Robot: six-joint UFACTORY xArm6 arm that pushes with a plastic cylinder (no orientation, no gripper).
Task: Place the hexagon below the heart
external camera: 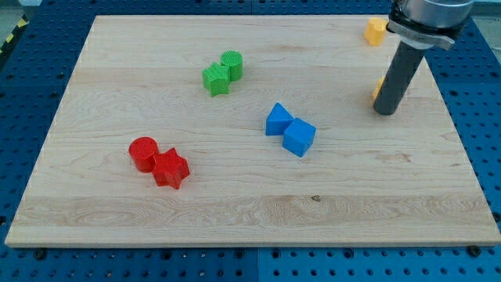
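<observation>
Landmark for all positions: my tip, resting on the wooden board near the view's right edge.

No pincer on this rig; the arm ends in a bare rod, so nothing is held and there are no jaws to report.

Yellow pieces: one yellow block sits well above the tip, close to the board's top edge. Its outline is too small to tell for sure; it may be the hexagon. A second sliver of yellow-orange block shows just left of the rod, touching or nearly touching it and mostly hidden behind it. Shape cannot be read; possibly the heart.

Other pieces, all to the left of the tip: blue cube and blue block touching each other, nearest; green star and green cylinder touching, further left and higher; red cylinder and red star touching, far left and lower.

Progress, judged: not done. The upper yellow block lies above the hidden one, not below. Remaining: confirm which is which, then push the hexagon around to the lower side of the heart.
</observation>
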